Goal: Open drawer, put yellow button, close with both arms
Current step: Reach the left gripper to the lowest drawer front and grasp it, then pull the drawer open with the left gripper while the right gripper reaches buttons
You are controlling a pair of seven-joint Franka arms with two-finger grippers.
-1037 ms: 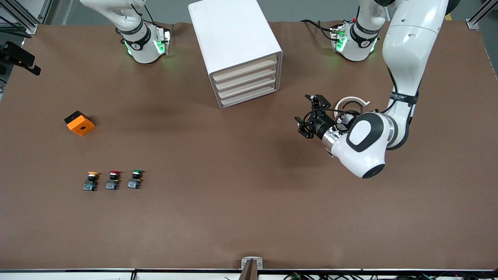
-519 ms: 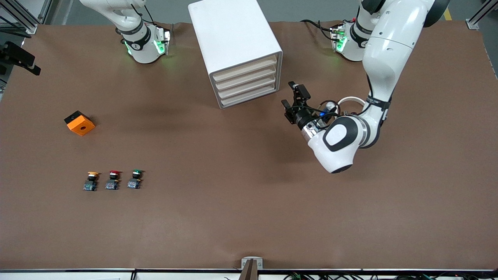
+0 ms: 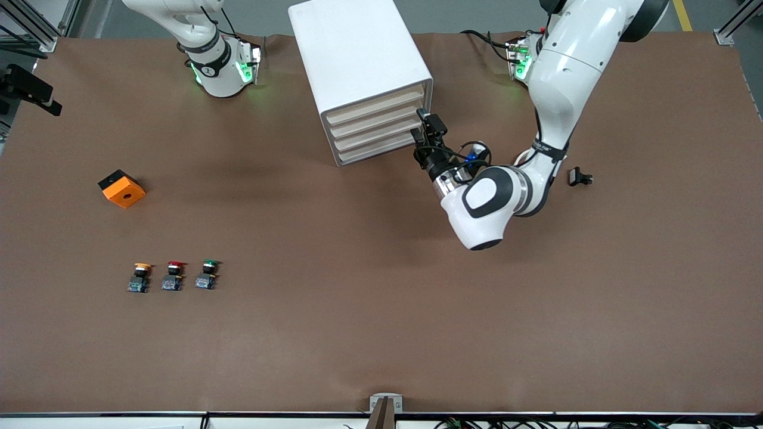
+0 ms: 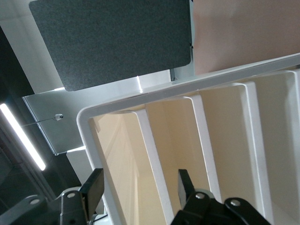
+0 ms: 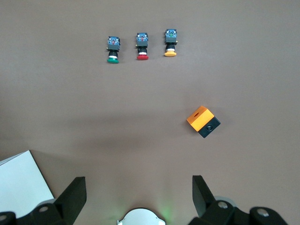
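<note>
Presently on the brown bench (image 3: pixel 369 310): one white cabinet (image 3: pixel 357 53) near the edge where the arm bases stand, midway along it, its four cream fronts all shut; the drawer (image 3: pixel 375 107), the highest of the four, sits flush. Left gripper (image 3: pixel 424 132), reaching in from the left arm's base, is right at the corner of the cabinet's front toward the left arm's end, level with the drawer fronts; in the left wrist view its two black fingers (image 4: pixel 186 183) stand apart with the cabinet's white corner post and cream fronts between and just ahead of them, and I cannot tell whether they touch. Yellow button (image 3: pixel 140 277): on its side on the bench toward the right arm's end, nearer the front camera than the cabinet, first in a row of three with the red button (image 3: pixel 173 276) beside it and the green button (image 3: pixel 207 274) next. One orange-and-black block (image 3: pixel 121 188) farther from the camera than that row. One small black part (image 3: pixel 579 177) lies on the bench toward the left arm's end. Right gripper (image 5: pixel 138 194) waits high above the bench near its own base, fingers wide apart, nothing in them.
</note>
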